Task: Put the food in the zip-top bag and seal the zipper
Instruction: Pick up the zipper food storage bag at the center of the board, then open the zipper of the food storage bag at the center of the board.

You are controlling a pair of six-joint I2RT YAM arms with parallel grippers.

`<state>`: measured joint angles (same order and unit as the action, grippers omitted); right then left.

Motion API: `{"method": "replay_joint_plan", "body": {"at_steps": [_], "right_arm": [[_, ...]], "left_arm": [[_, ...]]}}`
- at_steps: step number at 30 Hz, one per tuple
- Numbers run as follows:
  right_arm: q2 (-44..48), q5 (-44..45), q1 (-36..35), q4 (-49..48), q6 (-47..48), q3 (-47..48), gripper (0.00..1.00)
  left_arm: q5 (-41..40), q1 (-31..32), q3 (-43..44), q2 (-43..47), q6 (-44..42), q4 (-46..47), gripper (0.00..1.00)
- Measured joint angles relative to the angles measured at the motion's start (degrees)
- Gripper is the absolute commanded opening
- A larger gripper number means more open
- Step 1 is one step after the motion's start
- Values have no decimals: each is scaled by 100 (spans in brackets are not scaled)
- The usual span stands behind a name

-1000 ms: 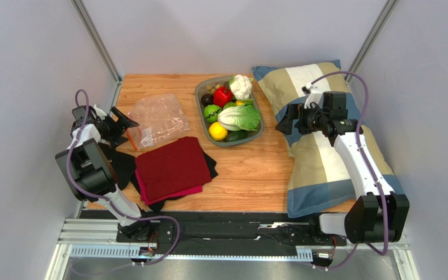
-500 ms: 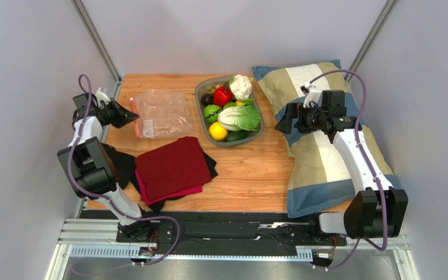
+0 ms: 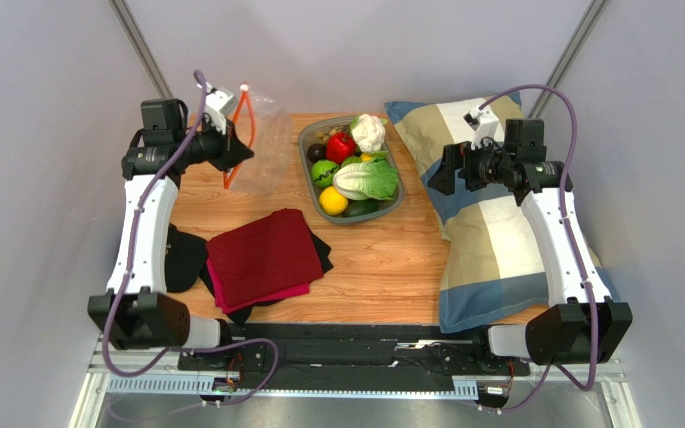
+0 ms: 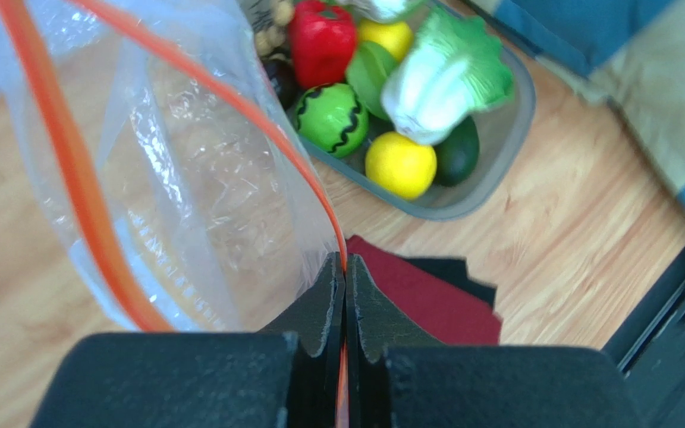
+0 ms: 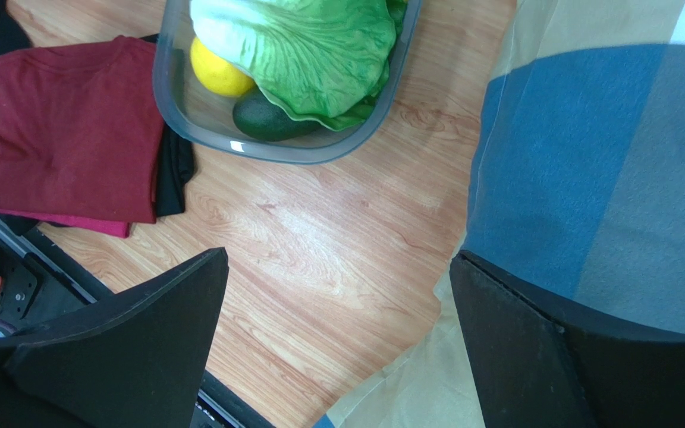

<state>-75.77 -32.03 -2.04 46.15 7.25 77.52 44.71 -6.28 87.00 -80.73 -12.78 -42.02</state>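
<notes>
The clear zip-top bag (image 3: 270,134) hangs in the air at the back left, its mouth gaping in the left wrist view (image 4: 203,196). My left gripper (image 3: 243,153) (image 4: 345,263) is shut on its red-orange zipper (image 3: 244,111) (image 4: 275,152), pinching one lip. The food lies in the grey tray (image 3: 394,203): white cauliflower (image 3: 368,132), green cabbage (image 3: 367,180) (image 4: 444,67) (image 5: 310,53) and yellow fruit (image 3: 333,201) (image 4: 400,165) (image 5: 216,71). My right gripper (image 3: 440,169) (image 5: 339,259) hovers open and empty to the right of the tray, over the pillow's edge.
A red pepper (image 3: 341,147) (image 4: 324,40), a striped green fruit (image 4: 333,116) and a dark green one (image 5: 270,116) share the tray. A folded red cloth (image 3: 261,257) (image 5: 74,134) on black fabric lies front left. A striped pillow (image 3: 489,241) (image 5: 605,160) covers the right side.
My left gripper closed on the bag's zipper edge, then lifted the bag off the table up and toward the back. The right arm rose slightly and stays open.
</notes>
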Motion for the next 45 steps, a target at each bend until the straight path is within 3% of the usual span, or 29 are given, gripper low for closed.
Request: {"method": "replay_joint_plan", "body": {"at_steps": [10,17,22,26,35,40,45], "right_arm": [[57,-474,0,293,-31,809,100],[280,-1027,-2,295,15,861,96],[315,-1355,-337,450,227,859,74],[323,-1508,-1019,555,358,769,63],[238,-1650,-2214,492,155,179,67],[153,-1556,-2841,437,66,-201,84],[153,-1209,-3375,345,-4,-584,83]], "left_arm": [[-509,2229,549,1005,-3665,-2677,0],[-1215,3821,490,942,-4977,-3327,0],[-1526,4588,472,669,-5296,-3427,0],[-1690,4948,225,570,-5394,-3379,0],[-1893,5718,-367,625,-5482,-3056,0],[-1886,5860,-459,754,-5447,-2750,0],[-1825,5945,-459,826,-5416,-2570,0]]}}
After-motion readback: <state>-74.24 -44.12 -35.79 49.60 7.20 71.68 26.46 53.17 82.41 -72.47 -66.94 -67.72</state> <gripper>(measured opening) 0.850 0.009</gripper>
